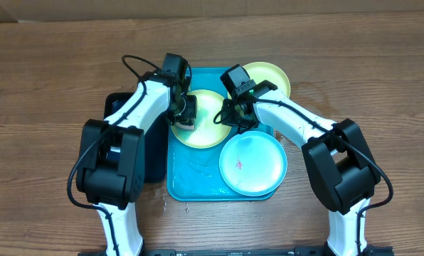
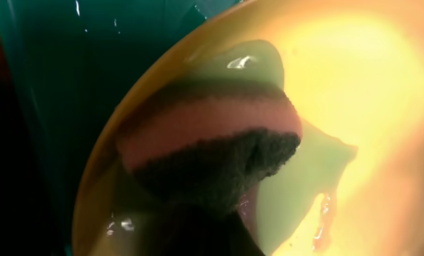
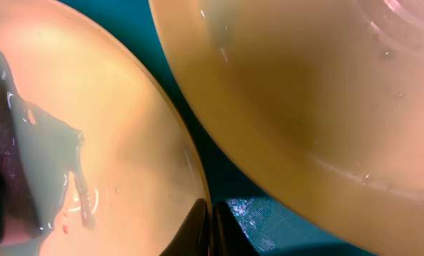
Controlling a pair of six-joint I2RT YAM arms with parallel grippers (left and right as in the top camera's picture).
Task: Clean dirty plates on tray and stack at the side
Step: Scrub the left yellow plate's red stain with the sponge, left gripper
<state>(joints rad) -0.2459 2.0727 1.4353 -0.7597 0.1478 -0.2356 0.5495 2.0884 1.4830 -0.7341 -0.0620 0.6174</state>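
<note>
Plates sit three to the turquoise tray [image 1: 178, 174] on the wooden table [image 1: 55, 71]. A lime-rimmed middle plate [image 1: 206, 131] lies against the tray's left edge toward the far end. A second lime plate [image 1: 269, 77] hangs over the far right corner, and a blue-rimmed plate [image 1: 258, 167] with a small red smear fills the near right corner. The left claw [image 1: 185, 114] is closed on a sponge [image 2: 212, 135], pink with a dark scrub face, pressed onto the wet middle plate near a red-orange streak [image 2: 324, 213]. The right claw [image 3: 210, 227] is closed, its tips at that plate's right rim between the two lime plates; whether they pinch the rim I cannot tell. A dark tray [image 1: 114, 105] lies beside the turquoise one, under the left arm
</note>
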